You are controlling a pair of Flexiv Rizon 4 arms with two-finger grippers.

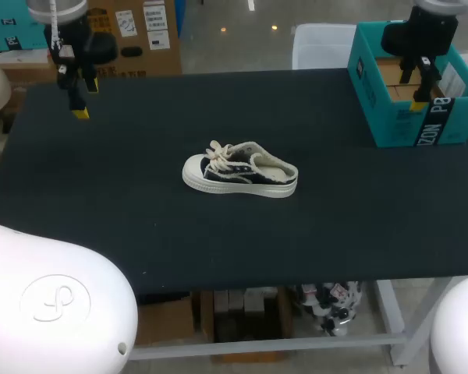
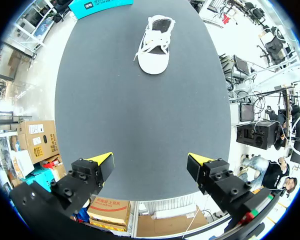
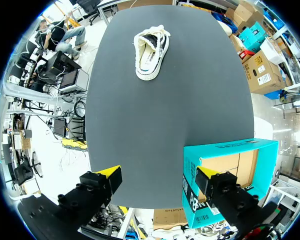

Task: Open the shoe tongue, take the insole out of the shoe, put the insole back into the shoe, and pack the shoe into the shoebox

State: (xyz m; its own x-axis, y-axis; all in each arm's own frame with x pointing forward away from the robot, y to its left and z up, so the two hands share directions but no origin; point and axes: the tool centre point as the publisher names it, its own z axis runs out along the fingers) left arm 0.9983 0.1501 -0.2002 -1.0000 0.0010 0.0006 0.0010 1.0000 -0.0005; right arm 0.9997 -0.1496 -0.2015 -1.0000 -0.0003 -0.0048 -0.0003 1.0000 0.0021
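Observation:
A small dark canvas shoe (image 1: 240, 171) with a white sole and cream laces stands upright on the black table (image 1: 140, 218), near the middle, toe toward the left. It shows far ahead of both grippers as the shoe (image 2: 156, 44) and the shoe (image 3: 151, 51). A teal shoebox (image 1: 413, 86) stands open at the back right corner; the box (image 3: 230, 175) sits just beside and under my right gripper's fingers. My left gripper (image 1: 79, 100) hangs open above the back left corner, seen as gripper (image 2: 152, 167). My right gripper (image 1: 423, 87) hangs open over the box, seen as gripper (image 3: 157, 182). Both hold nothing.
A white bin (image 1: 321, 47) stands behind the table beside the box. Bare black table surface surrounds the shoe on all sides.

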